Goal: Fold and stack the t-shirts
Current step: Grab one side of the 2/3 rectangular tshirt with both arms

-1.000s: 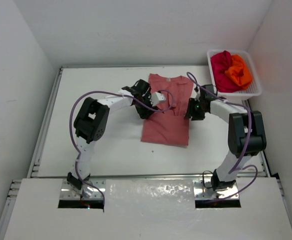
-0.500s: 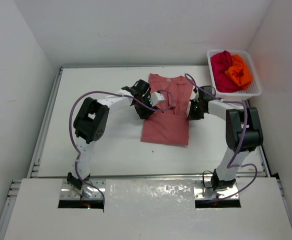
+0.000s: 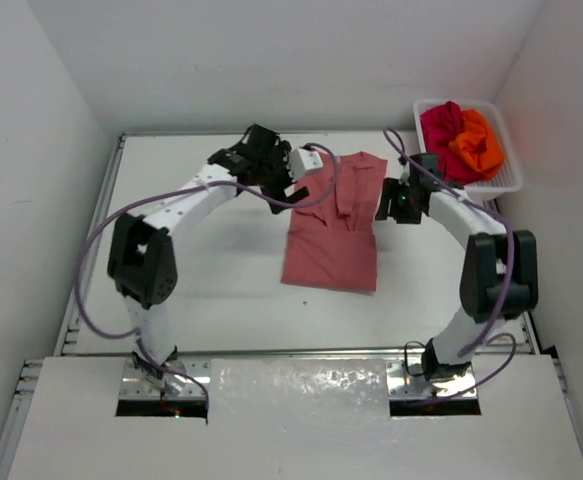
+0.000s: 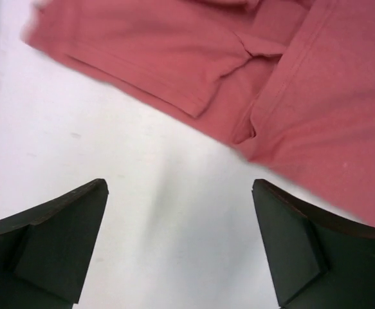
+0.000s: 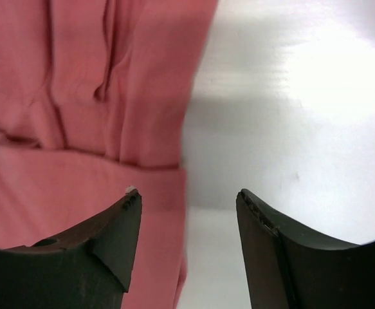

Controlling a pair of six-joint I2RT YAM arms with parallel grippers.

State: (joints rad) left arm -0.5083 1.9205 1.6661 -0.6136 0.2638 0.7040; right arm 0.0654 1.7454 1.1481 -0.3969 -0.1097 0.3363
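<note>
On counter, pink t-shirt lies flat, sleeves tucked in. Left tool gapes wide, empty, just beside left edge. Right tool parted, empty, over right edge. Risk: low finger snags loose fold and drags it open. Red t-shirt, orange t-shirt bunched in basket.

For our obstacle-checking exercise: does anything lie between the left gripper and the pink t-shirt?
Nothing visible does: the left gripper is open over the table, with the pink t-shirt just beyond its fingertips.

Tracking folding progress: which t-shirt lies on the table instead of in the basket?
The salmon-pink t-shirt; the orange t-shirt and crimson t-shirt sit bunched in the white basket.
</note>
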